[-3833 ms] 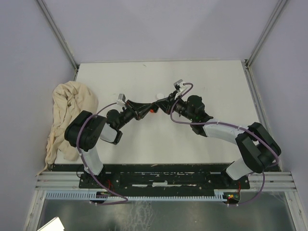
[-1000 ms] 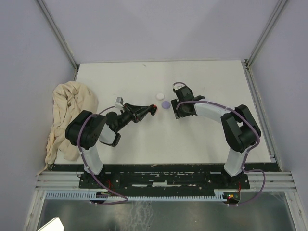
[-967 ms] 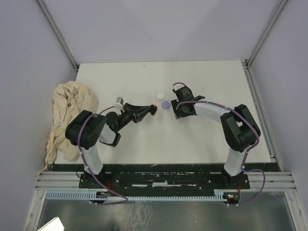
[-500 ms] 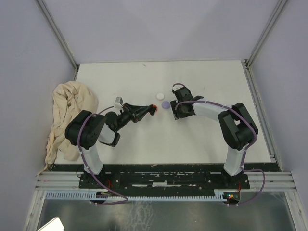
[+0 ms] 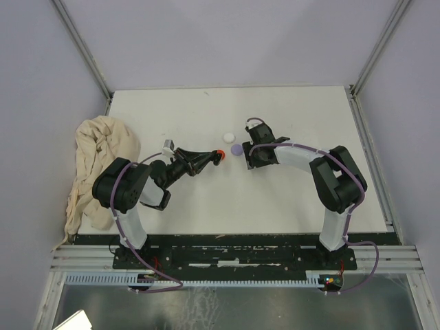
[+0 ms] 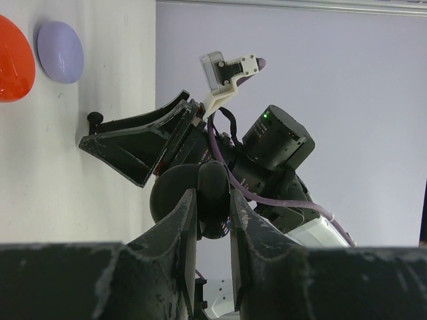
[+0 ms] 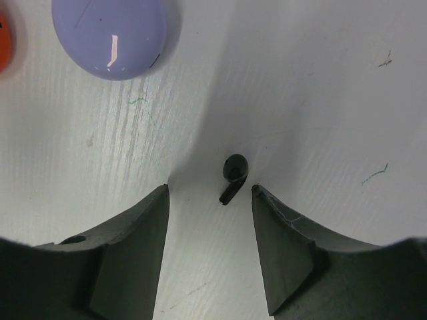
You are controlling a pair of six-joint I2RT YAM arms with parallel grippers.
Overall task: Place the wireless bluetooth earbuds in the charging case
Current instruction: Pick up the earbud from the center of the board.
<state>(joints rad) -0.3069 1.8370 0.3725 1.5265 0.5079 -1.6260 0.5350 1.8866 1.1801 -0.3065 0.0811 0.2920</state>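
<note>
Three round cases (image 5: pixel 228 137) (image 7: pixel 110 33) (image 6: pixel 10 60), two black earbuds (image 7: pixel 233 172) (image 6: pixel 213 193), one cloth (image 5: pixel 96 158), two robot arms (image 5: pixel 129 185) (image 5: pixel 333 182).

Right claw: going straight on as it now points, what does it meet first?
Probably the black earbud, lying just ahead between the open fingers of the right claw; depth is unclear.

The left pincer (image 6: pixel 212 193) reaches level toward the right, clamped on a black earbud (image 6: pixel 213 208), while the right pincer (image 7: pixel 210 191) points downward, jaws parted.

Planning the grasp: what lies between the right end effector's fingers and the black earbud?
Right wrist view: only bare table separates the black earbud from both fingers.
</note>
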